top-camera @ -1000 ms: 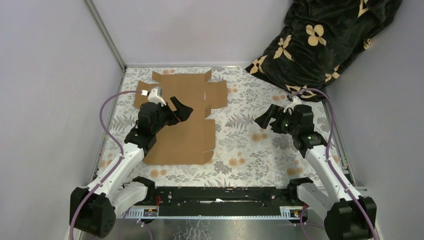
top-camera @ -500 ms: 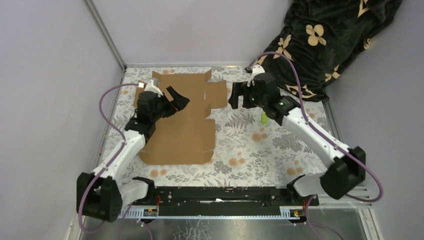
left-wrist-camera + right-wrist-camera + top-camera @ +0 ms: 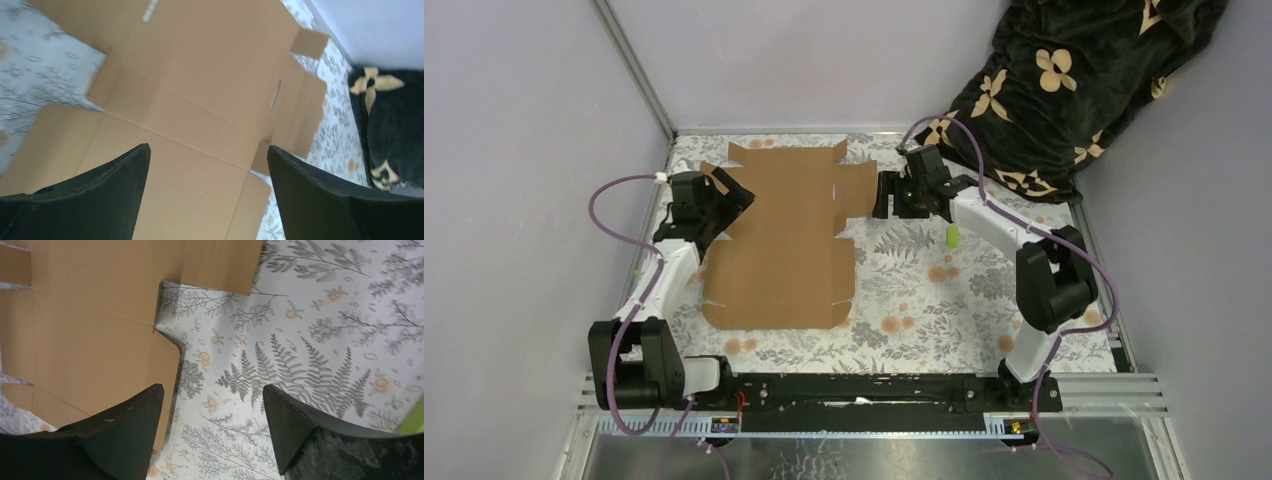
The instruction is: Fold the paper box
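Note:
The paper box point(image 3: 789, 235) is a flat, unfolded brown cardboard sheet with flaps and tabs, lying on the floral tablecloth. My left gripper point(image 3: 736, 197) hovers over the sheet's far left flap. Its jaws stand open in the left wrist view point(image 3: 207, 150), with only cardboard point(image 3: 200, 90) beneath them. My right gripper point(image 3: 881, 197) is at the sheet's far right flap. The right wrist view shows it point(image 3: 212, 387) open over the cloth, its left finger point(image 3: 125, 430) over the cardboard's edge point(image 3: 100, 340). Neither gripper holds anything.
A small lime-green block point(image 3: 951, 235) lies on the cloth beside the right arm and shows at the right wrist view's edge point(image 3: 412, 422). A dark flowered blanket point(image 3: 1074, 80) fills the far right corner. Grey walls close in on the left, back and right.
The left gripper has drawn back to the sheet's far left flap. The right arm has swung from the right side of the table over to the sheet's far right flap, uncovering the green block.

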Tool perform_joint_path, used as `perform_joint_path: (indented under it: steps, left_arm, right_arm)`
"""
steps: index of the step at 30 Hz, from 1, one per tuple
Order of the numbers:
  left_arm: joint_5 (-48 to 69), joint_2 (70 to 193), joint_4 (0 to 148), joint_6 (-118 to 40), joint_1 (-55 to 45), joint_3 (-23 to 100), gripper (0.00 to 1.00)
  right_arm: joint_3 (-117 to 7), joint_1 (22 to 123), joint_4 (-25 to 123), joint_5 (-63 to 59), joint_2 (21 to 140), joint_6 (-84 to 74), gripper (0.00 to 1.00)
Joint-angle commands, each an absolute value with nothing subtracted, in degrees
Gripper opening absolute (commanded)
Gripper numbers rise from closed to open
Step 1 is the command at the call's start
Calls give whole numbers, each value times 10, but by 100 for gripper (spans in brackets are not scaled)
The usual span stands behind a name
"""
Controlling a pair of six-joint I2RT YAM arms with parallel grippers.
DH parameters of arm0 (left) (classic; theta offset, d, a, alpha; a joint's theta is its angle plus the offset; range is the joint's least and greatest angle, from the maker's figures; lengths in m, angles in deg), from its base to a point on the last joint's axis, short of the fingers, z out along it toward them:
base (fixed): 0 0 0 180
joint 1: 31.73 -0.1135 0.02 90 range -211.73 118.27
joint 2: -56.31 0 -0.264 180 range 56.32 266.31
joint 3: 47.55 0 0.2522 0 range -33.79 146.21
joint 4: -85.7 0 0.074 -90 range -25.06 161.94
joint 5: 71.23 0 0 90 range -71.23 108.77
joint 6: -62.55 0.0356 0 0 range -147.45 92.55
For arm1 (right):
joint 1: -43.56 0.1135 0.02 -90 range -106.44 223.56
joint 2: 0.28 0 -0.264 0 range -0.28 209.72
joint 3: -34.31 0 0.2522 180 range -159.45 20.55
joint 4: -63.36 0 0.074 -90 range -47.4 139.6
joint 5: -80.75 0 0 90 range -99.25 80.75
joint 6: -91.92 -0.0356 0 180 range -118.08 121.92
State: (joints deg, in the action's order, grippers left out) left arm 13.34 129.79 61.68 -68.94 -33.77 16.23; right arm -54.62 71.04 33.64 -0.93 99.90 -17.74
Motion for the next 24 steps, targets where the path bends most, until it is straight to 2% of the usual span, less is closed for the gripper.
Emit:
perform_joint_path:
  steps: [1,10,13,14,19,21,22,24]
  left_arm:
    - [175,1287,597,-680,-375,157,90]
    - [178,1328,613,-693,-402,140,59]
    - [182,1343,616,-695,-402,143,30]
    - [182,1347,615,-696,-402,144,24]
    - [197,1361,606,-689,-403,153,23]
    - [203,1359,603,-687,-406,157,27]
    - [204,1357,601,-686,-407,161,34]
    - [210,1361,592,-683,-408,174,61]
  right_arm:
    - [-617,727,346,36,1029,-191,78]
    - [-721,756,328,38,1115,-223,65]
    - [-753,760,311,33,1144,-230,61]
    - [-762,761,306,31,1152,-232,59]
    - [-789,763,281,5,1172,-227,57]
    - [-801,763,265,-13,1177,-217,57]
    - [-806,763,257,-21,1178,-212,56]
    - [-816,763,244,-37,1180,-197,58]
